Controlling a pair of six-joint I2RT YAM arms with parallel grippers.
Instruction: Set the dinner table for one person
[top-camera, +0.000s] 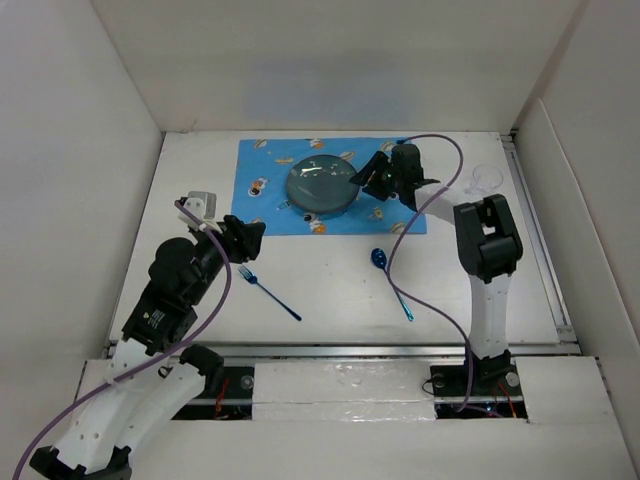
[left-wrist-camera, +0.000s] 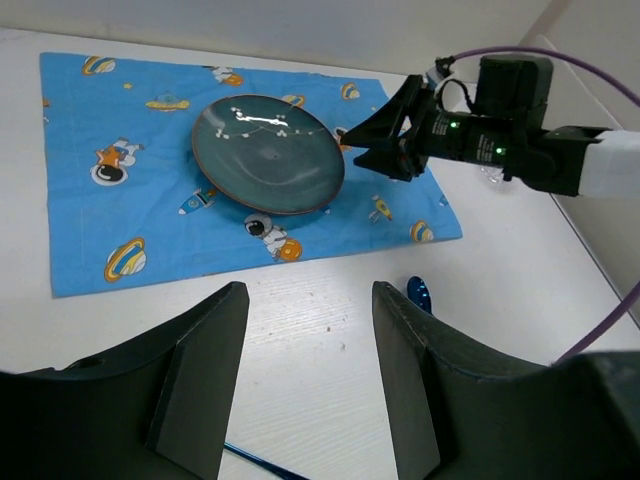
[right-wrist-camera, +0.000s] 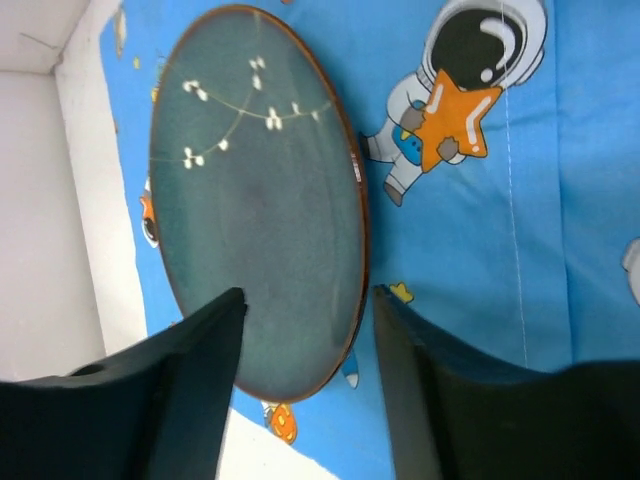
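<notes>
my right fingers (right-wrist-camera: 190, 390) spread, teal plate (right-wrist-camera: 250, 200) rim between them, not clamped. my left fingers (left-wrist-camera: 200, 380) spread, empty, bench (left-wrist-camera: 300, 330) below.

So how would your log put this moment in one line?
right gripper: open, at plate rim | left gripper: open, empty | plate: on placemat | fork, spoon: on dinner table

Left arm (top-camera: 170, 295): black upper links bearing a small white label, white lower links at lower left of frame. Right arm (top-camera: 488, 305): white forearm link, boxy black joint housings, black wrist. A purple cable (top-camera: 443, 141) ran along each arm. Jaws were matte black and wedge-shaped. Green lights (left-wrist-camera: 450, 126) glowed on the right wrist. Red wires (top-camera: 505, 392) showed at the bases.
</notes>
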